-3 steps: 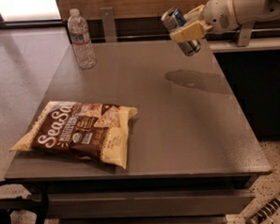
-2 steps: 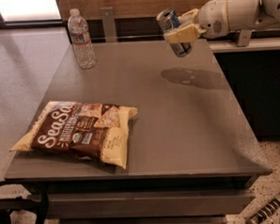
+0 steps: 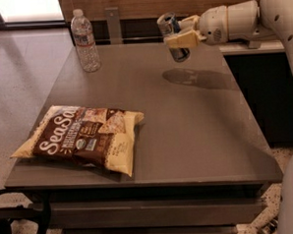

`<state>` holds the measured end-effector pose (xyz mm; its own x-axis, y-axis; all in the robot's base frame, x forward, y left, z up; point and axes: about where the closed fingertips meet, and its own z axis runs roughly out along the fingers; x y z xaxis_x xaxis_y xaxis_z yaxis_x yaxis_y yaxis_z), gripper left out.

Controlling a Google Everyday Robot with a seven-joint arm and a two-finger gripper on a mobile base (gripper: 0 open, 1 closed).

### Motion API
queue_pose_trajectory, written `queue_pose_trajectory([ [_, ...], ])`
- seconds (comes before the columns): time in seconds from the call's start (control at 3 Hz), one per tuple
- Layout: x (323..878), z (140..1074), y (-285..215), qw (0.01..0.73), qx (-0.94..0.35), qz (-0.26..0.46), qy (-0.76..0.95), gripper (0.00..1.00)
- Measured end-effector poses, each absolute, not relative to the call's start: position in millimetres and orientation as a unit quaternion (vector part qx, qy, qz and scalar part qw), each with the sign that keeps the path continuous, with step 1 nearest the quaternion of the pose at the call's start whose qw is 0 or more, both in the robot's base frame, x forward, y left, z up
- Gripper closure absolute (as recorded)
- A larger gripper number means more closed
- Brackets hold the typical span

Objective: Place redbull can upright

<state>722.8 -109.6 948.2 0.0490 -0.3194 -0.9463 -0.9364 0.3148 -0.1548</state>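
The redbull can point(image 3: 171, 26), slim, blue and silver, is held in the air above the far right part of the grey table point(image 3: 186, 131). It is close to upright, tilted a little to the left at the top. My gripper point(image 3: 180, 36) comes in from the right on a cream-white arm and is shut on the can around its middle. The can's shadow point(image 3: 184, 77) lies on the table below it, so the can is clear of the surface.
A clear plastic water bottle point(image 3: 85, 41) stands upright at the table's far left. A brown and yellow SeaSalt snack bag point(image 3: 83, 137) lies flat at the front left. A dark counter point(image 3: 263, 83) runs along the right side.
The arm has carried the can to the left, further over the table, and its shadow has shifted left with it. The bottle and the bag have not moved.
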Motion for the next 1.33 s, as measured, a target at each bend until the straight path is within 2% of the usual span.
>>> queue_pose_trajectory([
  [1.33, 741.5, 917.9, -88.7, 0.538, -0.473, 0.331, 0.613, 1.0],
])
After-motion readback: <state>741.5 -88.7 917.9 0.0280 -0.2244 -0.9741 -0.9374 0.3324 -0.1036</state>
